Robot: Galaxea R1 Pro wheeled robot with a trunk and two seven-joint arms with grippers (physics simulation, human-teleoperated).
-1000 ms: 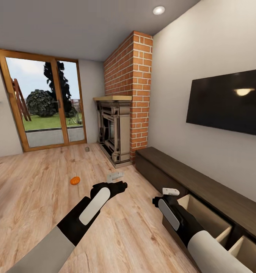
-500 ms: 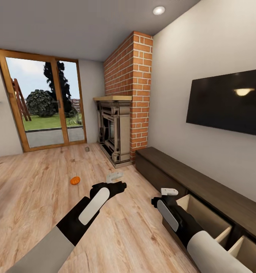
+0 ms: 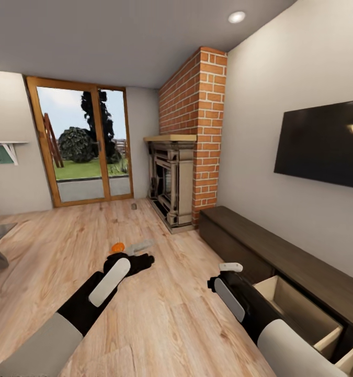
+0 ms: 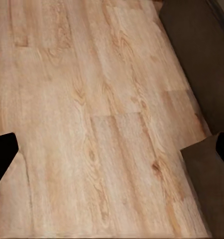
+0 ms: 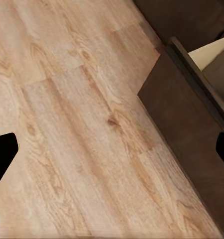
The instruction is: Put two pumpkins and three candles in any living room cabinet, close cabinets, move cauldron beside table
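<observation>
One pumpkin (image 3: 117, 246) on floor beyond left tool (image 3: 145, 259) | candle (image 3: 134, 206) by glass door | cabinet (image 3: 281, 262) drawers open beside right tool (image 3: 230, 267) | both tools spread, empty | stowing, closing, cauldron pending

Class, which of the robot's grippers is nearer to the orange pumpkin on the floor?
Left. The left gripper sits just short of the pumpkin; the right gripper is farther off, beside the cabinet's open drawer.
</observation>
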